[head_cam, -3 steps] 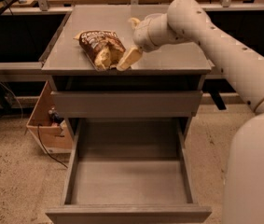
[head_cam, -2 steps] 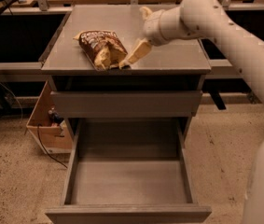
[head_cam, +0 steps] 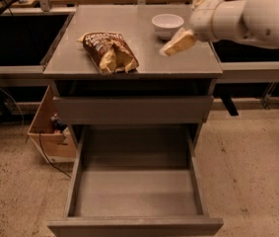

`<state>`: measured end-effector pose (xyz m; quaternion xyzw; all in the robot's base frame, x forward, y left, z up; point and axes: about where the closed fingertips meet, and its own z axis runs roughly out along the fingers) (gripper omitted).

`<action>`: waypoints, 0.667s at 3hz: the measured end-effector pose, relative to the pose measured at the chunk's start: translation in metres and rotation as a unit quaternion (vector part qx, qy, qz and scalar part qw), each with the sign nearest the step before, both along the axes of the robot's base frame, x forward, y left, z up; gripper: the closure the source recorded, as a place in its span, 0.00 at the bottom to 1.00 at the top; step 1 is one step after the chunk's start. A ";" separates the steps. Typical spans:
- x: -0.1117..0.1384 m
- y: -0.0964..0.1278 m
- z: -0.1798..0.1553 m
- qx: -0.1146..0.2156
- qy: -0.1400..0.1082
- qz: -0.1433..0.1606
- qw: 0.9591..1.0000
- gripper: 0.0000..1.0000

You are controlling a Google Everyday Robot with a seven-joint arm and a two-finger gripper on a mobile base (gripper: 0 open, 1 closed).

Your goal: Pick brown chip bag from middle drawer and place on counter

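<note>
Grey surface (head_cam: 129, 16) up top holds the chip bag (head_cam: 110, 51); upper right, the spread, empty gripper (head_cam: 187, 19) could bump the bowl (head_cam: 167, 23).

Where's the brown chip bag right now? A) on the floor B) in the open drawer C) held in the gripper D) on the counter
D: the brown chip bag lies on the counter, left of the white bowl. The gripper hangs apart from it, to its right above the counter.
</note>
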<state>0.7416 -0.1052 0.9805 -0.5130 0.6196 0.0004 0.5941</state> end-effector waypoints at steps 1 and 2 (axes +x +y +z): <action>-0.039 -0.067 0.040 0.039 -0.064 -0.064 0.995 0.00; -0.069 -0.122 0.060 0.057 -0.096 -0.119 0.986 0.00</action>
